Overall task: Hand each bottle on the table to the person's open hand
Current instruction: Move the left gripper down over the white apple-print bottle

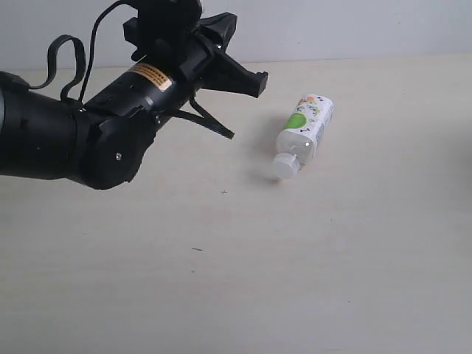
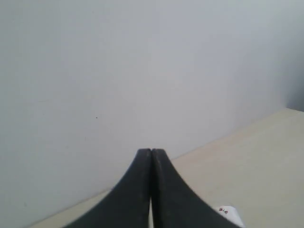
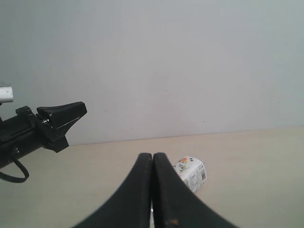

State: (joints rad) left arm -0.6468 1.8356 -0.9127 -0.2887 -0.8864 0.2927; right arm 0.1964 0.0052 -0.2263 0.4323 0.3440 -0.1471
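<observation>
Exterior view: cylindrical, seemingly clear bottle (image 1: 304, 133) lies on pale wood-grain table (image 1: 295, 265).

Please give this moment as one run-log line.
left gripper: jaws shut, empty | right gripper: jaws shut, empty | white-capped bottle: lying on table, untouched

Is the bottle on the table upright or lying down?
Lying down. The bottle rests lengthwise on the table, its side against the surface.
</observation>
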